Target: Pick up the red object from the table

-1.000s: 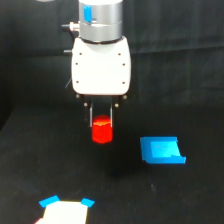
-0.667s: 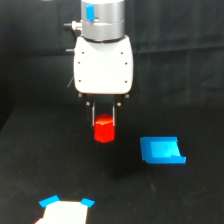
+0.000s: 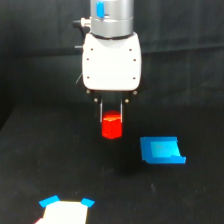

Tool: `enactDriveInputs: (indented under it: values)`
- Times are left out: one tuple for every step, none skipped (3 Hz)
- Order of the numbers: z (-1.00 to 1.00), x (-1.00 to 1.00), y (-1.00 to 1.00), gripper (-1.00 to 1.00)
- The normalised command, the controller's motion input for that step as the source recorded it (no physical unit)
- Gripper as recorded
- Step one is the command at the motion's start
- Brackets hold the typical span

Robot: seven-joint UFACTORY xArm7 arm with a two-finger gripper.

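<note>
Below my claw [image 3: 112, 119] the table [image 3: 30, 165] lies bare; blue tray [image 3: 161, 150] at four o'clock, white piece [image 3: 65, 212] at seven.

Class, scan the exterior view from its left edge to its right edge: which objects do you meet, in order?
White card with bright blue corners at the bottom edge → small bright red stubby block held in the claw → bright blue tray-like piece.

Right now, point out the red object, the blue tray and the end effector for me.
red object [image 3: 112, 128], exterior view, on its front face below the fingers.
blue tray [image 3: 161, 150], exterior view, on its flat inner floor.
end effector [image 3: 112, 115], exterior view, midway between the two fingertips.
</note>
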Motion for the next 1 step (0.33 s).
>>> enactDriveInputs:
  values:
    - [0.26,-0.6,-0.57,-0.44]
